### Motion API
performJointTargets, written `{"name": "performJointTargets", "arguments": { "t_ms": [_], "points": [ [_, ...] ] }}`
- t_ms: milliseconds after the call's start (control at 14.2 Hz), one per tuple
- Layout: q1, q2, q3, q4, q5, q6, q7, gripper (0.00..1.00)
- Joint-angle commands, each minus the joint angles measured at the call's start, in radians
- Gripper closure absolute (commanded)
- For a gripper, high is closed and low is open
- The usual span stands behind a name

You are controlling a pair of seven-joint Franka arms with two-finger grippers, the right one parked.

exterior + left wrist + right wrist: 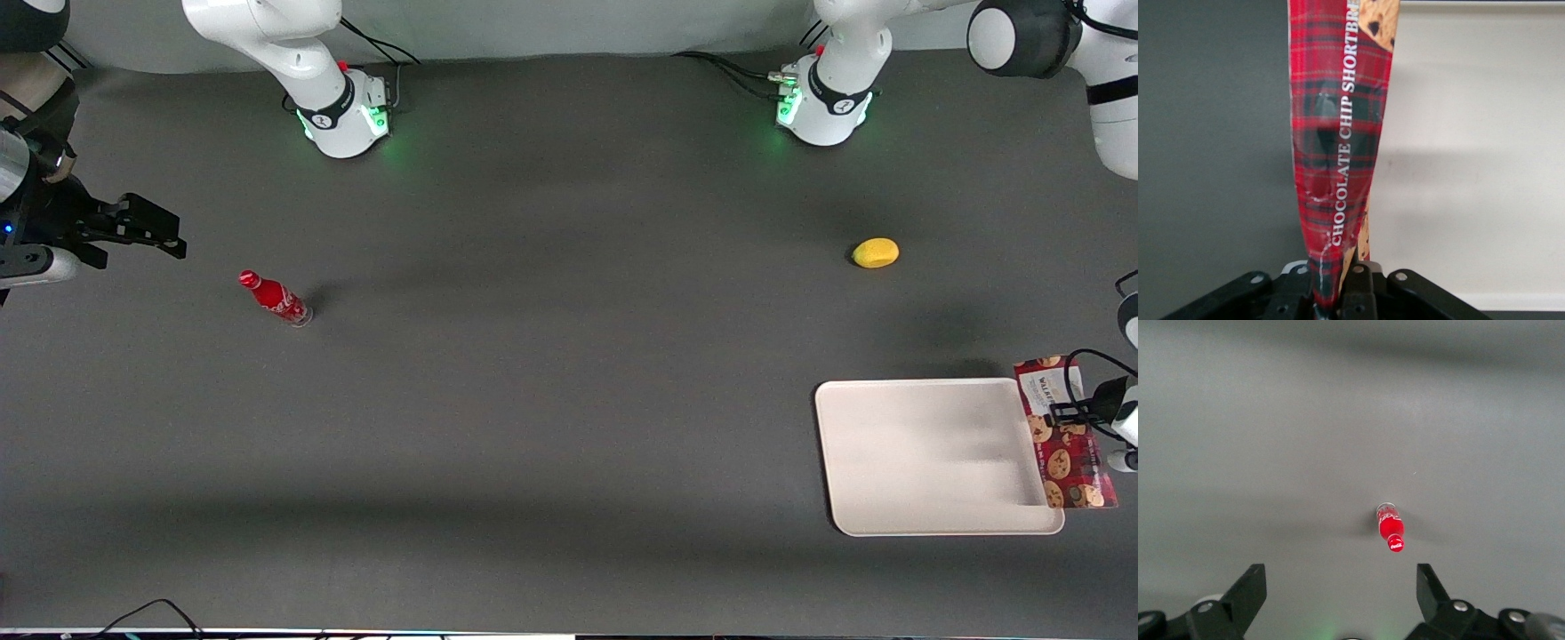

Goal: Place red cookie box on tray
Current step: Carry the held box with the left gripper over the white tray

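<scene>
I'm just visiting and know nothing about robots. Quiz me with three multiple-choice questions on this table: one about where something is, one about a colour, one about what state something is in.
1. Where is the red cookie box?
A. At the edge of the tray
B. Beside the red bottle
C. Beside the yellow fruit

2. What colour is the tray?
A. Black
B. Cream-white
C. Blue

3. What is the gripper doing?
A. Open above the bottle
B. Shut on the cookie box
C. Open, holding nothing

Answers:
1 A: the front view shows the box overlapping the tray's rim.
2 B: it looks pale against the dark table.
3 B: the wrist view shows the jaws pinching the tartan carton.
</scene>
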Motion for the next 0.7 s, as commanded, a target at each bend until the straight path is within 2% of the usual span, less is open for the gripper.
{"name": "performJointTargets", "arguments": {
  "t_ms": [0,634],
  "points": [
    [-0.014,0.02,0.004,0.01,-0.018,0.031,0.018,1.0],
    [-0.006,0.069,-0.003,0.008,-0.019,0.1,0.042,1.0]
  ]
}}
